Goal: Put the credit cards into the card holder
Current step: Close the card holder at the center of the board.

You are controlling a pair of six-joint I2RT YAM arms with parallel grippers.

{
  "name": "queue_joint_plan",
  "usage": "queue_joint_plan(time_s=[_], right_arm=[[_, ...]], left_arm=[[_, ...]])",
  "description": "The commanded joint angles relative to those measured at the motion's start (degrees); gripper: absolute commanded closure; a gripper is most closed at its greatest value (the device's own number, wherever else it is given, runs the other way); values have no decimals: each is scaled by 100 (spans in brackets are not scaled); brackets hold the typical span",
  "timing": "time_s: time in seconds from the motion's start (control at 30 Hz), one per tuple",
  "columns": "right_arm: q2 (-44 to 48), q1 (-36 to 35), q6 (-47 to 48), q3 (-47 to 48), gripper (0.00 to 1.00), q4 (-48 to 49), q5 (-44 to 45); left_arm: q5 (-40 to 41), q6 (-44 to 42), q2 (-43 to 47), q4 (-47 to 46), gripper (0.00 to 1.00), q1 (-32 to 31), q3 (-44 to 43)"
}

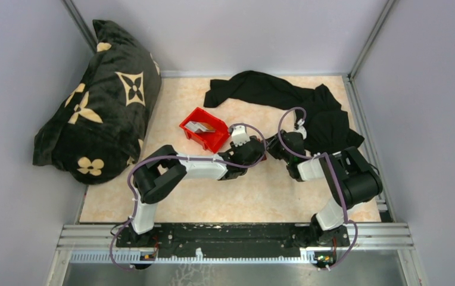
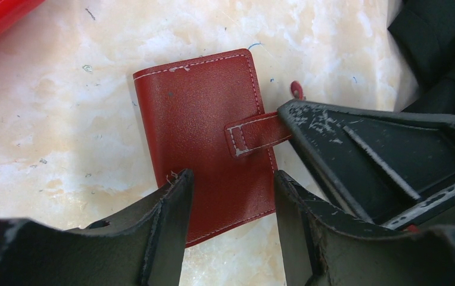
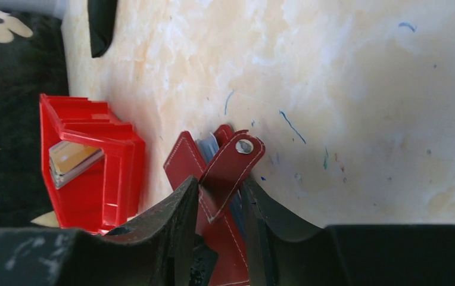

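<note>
The card holder (image 2: 204, 113), a dark red folded wallet, lies on the marbled table. My left gripper (image 2: 231, 185) straddles its near end with a finger on each side edge, gripping it across its width. The holder's strap (image 3: 232, 162), its metal snap showing, stands free between the fingers of my right gripper (image 3: 220, 187) and touches both; whether it is clamped does not show. In the top view the left gripper (image 1: 258, 154) and right gripper (image 1: 271, 150) meet mid-table and cover the holder. The credit cards (image 1: 200, 126) (image 3: 73, 159) lie in a red bin.
The red plastic bin (image 1: 216, 140) sits just left of the grippers. A black garment (image 1: 284, 98) is spread over the back right of the table. A dark flower-patterned cushion (image 1: 103, 101) fills the left side. Walls close in the table.
</note>
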State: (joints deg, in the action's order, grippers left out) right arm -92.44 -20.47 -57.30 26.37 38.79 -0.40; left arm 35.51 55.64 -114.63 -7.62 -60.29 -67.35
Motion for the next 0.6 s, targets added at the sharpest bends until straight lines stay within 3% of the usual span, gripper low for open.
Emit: queue_joint_plan(time_s=[0.0,0.23,0.57], right_arm=[[-8,180,-29,176,66,722,-78],[107,355,127,173,66,737,-88],[666,378,832,223,65,-514,479]], left_arm=[[-140,-88,-270,762,40,-26,152],[-149,-79,-281,769,40,-24,151],[-233,-201,-458,838,40,-26,-61]])
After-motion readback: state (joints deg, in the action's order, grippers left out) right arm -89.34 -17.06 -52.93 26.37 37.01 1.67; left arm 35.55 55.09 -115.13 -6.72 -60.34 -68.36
